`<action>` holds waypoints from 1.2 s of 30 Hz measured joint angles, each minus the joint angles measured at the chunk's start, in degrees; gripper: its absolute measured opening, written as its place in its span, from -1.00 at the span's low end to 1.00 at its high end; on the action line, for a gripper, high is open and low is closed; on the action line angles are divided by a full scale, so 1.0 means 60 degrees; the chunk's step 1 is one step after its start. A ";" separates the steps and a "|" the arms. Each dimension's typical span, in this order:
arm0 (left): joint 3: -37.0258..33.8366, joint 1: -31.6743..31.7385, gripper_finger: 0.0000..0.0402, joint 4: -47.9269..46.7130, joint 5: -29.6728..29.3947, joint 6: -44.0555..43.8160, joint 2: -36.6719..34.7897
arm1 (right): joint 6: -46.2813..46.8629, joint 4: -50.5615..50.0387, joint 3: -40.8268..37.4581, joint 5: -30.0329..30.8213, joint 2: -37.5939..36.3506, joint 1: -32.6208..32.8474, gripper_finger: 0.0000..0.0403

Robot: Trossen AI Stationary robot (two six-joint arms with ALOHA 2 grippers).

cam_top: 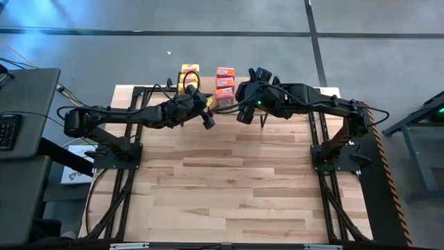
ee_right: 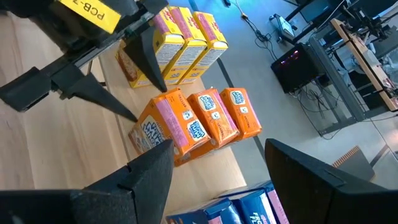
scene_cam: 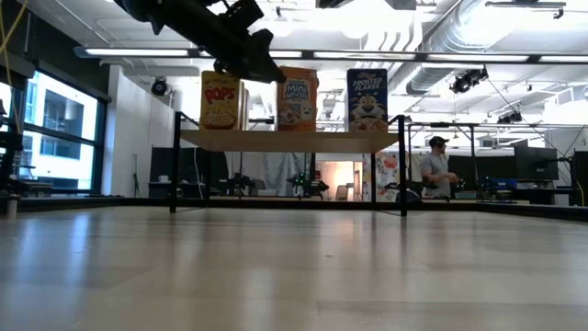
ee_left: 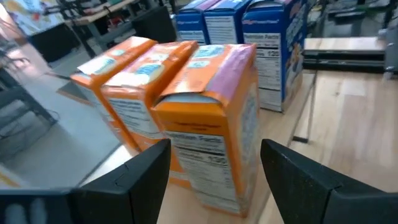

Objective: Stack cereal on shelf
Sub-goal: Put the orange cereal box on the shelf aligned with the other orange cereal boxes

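Observation:
The shelf (scene_cam: 294, 140) stands at the table's far edge and carries upright cereal boxes on its plank: yellow ones (ee_right: 180, 43), three orange ones (ee_right: 205, 121) and blue ones (ee_left: 261, 43). My left gripper (ee_left: 214, 177) is open above the shelf. Its fingers point at the nearest orange box (ee_left: 211, 124) without touching it; it also shows in the high view (cam_top: 208, 118) and the low view (scene_cam: 262, 66). My right gripper (ee_right: 217, 186) is open and empty, hovering above the shelf beside the orange and blue boxes; it also shows in the high view (cam_top: 243, 114).
The two arms are close together over the shelf, their grippers a short way apart. The broad wooden tabletop (cam_top: 229, 180) lies on the near side of the shelf. A person (scene_cam: 436, 170) stands in the room beyond the table.

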 joint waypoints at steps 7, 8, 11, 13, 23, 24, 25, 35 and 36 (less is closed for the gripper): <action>0.0000 -0.0322 0.20 0.0024 -0.0541 0.0228 -0.0474 | 0.0000 -0.0004 0.0000 -0.0073 0.0000 0.0000 0.22; 0.0000 -0.0401 0.20 0.0033 -0.0541 0.0228 -0.0531 | 0.0000 -0.0004 0.0000 -0.0073 0.0000 0.0000 0.22; 0.0000 -0.0697 0.20 0.0009 -0.0545 0.0348 -0.0613 | 0.0003 -0.0003 0.0000 -0.0101 0.0000 0.0000 0.22; 0.0000 -0.0936 0.20 0.0012 -0.0545 0.0568 -0.0617 | 0.0002 -0.0004 0.0000 -0.0102 0.0000 0.0000 0.22; 0.0004 -0.1663 0.20 0.0112 -0.0402 0.0654 -0.0456 | 0.0004 -0.0004 0.0000 -0.0102 0.0000 0.0000 0.22; 0.0004 -0.1666 0.20 0.0075 -0.0260 0.0640 -0.0406 | 0.0004 -0.0004 0.0000 -0.0103 0.0000 0.0000 0.22; 0.0004 -0.1661 0.20 0.0074 -0.0133 0.0599 -0.0350 | 0.0006 -0.0004 0.0000 -0.0106 0.0000 0.0000 0.22; -0.0004 -0.1205 0.20 0.0382 0.0137 0.0374 0.0406 | 0.0073 -0.0004 0.0000 -0.0142 0.0004 0.0000 0.22; -0.0004 -0.1147 0.20 0.0399 0.0134 0.0370 0.0466 | 0.0071 -0.0004 0.0000 -0.0138 0.0004 0.0000 0.22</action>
